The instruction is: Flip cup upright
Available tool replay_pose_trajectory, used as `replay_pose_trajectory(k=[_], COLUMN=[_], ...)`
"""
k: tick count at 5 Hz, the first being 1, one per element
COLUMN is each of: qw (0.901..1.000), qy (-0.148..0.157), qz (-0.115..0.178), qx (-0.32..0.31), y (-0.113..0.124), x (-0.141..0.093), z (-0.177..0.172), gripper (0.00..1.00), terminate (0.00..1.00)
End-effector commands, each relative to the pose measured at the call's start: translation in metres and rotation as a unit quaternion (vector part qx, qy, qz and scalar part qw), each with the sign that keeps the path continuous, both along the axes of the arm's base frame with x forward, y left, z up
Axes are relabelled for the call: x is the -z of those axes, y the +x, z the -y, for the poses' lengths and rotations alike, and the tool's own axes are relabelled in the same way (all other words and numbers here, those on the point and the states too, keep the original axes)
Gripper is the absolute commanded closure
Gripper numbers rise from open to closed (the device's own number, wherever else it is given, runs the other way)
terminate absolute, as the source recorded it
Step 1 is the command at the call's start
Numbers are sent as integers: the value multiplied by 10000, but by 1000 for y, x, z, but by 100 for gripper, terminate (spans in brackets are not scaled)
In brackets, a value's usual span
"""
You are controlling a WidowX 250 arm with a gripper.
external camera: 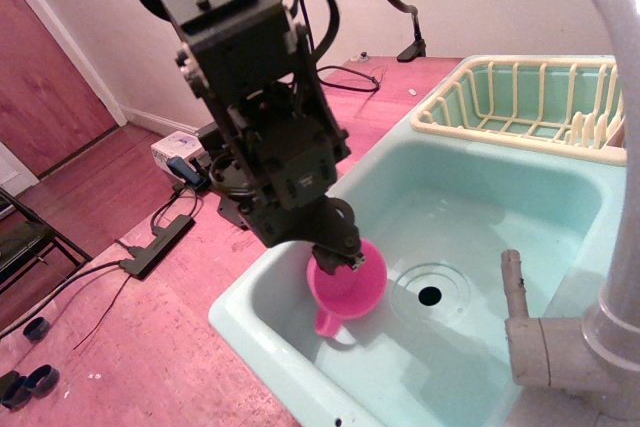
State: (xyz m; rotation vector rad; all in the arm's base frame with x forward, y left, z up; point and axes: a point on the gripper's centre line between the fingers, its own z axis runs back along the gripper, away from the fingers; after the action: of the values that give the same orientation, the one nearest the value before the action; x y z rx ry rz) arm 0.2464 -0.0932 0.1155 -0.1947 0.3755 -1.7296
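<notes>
The bright pink cup [347, 287] is in the left part of the light green sink [470, 217], tilted with its wide rim facing up and toward the camera, handle [325, 322] pointing down. My black gripper [338, 259] comes down from the upper left and is open at the cup's rim at its upper left side. I cannot tell whether the cup's base touches the sink floor.
The drain hole [429, 295] lies right of the cup. A cream dish rack [520, 107] sits at the back right. A grey faucet [590, 277] stands at the right front. The pink counter [130, 347] runs left of the sink.
</notes>
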Motion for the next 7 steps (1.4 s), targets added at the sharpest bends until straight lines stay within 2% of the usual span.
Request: replay_pose_trajectory(k=[1,2,3,4,6,7], qw=[9992,9989,9987,9983,9967,9952], qy=[-220,-324,-340,-444,-343,-401], qz=[227,172,263,253,729,861], qx=[251,292,261,287,29,246], y=[-2,5,10,12,21,27], x=[-4,-1,0,-2,-34,-55], z=[6,13,18,16,-3,-11], gripper=[100,100,100,0,0,0], terminate=[0,0,0,0,0,0])
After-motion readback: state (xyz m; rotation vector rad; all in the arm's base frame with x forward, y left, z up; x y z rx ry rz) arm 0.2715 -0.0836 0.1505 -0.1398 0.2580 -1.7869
